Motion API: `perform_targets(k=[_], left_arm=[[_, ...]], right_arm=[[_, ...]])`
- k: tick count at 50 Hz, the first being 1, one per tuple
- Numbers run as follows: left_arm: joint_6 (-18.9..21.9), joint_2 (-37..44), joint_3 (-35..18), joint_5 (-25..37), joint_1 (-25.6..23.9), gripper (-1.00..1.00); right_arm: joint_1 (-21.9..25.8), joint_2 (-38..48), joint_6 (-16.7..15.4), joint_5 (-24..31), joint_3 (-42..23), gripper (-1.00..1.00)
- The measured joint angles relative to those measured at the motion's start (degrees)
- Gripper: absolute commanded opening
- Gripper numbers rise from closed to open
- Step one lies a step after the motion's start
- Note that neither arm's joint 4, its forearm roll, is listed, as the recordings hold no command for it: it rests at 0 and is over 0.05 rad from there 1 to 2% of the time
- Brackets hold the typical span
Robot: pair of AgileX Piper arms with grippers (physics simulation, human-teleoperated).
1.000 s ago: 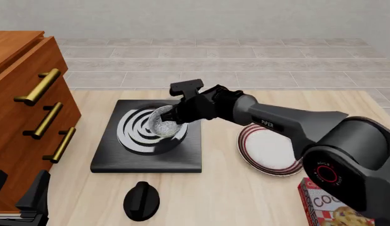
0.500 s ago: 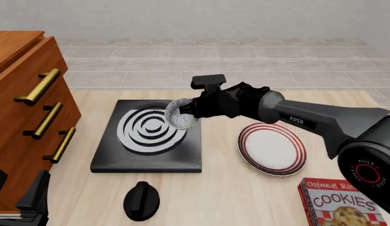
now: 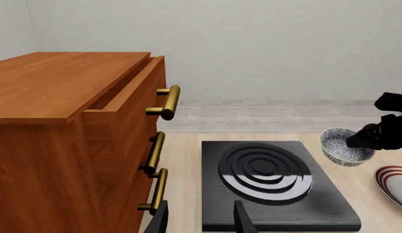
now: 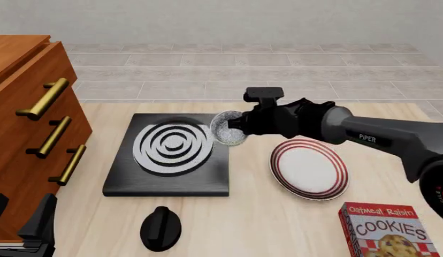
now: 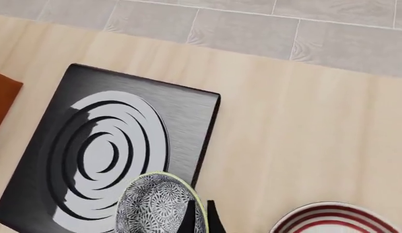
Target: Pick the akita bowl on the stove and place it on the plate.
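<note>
- At nine o'clock in the front view: wooden drawer cabinet (image 4: 29, 118) with brass bar handles (image 4: 43, 99), standing on the pale counter (image 4: 264, 225).
- At the seven o'clock corner: left claw (image 4: 22, 227), dark fingers apart and gripping nothing, parked low beside the cabinet.
- Left of centre: the stove (image 4: 172, 155), a flat black slab with silver-white burner rings, bare on top.
- Just below the stove, at six o'clock: separate black round knob (image 4: 160, 228) lying on the counter.
- Near centre: the akita bowl (image 4: 227, 128), speckled grey-white inside, lifted off the stove and tipped on its side, mouth facing the stove, hanging over the slab's right edge.
- Pinching the bowl's rim: right claw (image 4: 243, 126), fingers closed thinly over the rim, seen also in the right wrist view (image 5: 199, 218).
- At three o'clock of the bowl: black right arm (image 4: 364, 136) reaching in from the right.
- Below the arm: the plate (image 4: 308, 168), white with red rings, flat on the counter, apart from the bowl.
- At five o'clock: red cookies box (image 4: 389, 230).
</note>
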Motion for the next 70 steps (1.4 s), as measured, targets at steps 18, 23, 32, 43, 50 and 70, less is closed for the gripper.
perform_targets(k=[18,23,32,43,50,70], left_arm=[[0.00,0.00,0.00,0.00,0.00,1.00],[0.00,0.00,0.00,0.00,0.00,1.00],[0.00,0.00,0.00,0.00,0.00,1.00],[0.00,0.00,0.00,0.00,0.00,1.00],[0.00,0.00,0.00,0.00,0.00,1.00],[0.00,0.00,0.00,0.00,0.00,1.00]], right_arm=[[-4.74,-2.69,0.66,-1.73,3.49,-1.00],[-6.08,-3.42,0.80,-2.31,4.87,-1.00],[-8.58,-4.95,0.91,-3.05,7.26,-1.00],[-11.10,-6.71,1.06,-3.78,9.84,-1.00],[-12.79,-7.88,1.27,-4.24,11.22,-1.00],[-16.96,-10.46,3.09,-7.94,17.48,-1.00]])
